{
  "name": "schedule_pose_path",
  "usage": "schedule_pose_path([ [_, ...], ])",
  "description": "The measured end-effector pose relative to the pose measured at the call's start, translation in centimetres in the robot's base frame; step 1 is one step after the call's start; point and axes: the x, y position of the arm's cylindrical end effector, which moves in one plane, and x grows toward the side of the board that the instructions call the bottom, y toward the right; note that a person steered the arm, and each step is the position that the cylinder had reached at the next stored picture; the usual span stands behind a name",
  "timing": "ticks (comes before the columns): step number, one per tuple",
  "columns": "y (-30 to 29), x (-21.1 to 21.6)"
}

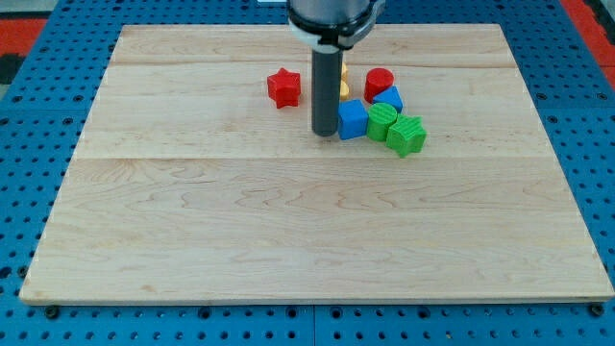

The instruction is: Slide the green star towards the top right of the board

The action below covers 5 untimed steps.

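The green star (407,135) lies right of the board's middle, at the lower right end of a cluster of blocks. It touches a rounded green block (382,121) on its left. A blue cube (353,118) sits left of that. My tip (324,133) rests on the board just left of the blue cube, about two block widths left of the green star. The dark rod rises from it to the view's top.
A blue block (390,98) and a red cylinder (379,82) lie just above the green blocks. A yellow block (344,86) shows partly behind the rod. A red star (283,87) lies left of the rod. The wooden board (288,240) sits on blue pegboard.
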Motion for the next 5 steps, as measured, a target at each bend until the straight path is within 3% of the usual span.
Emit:
schedule_pose_path([
  [3, 7.5, 4.7],
  [5, 8.0, 2.7],
])
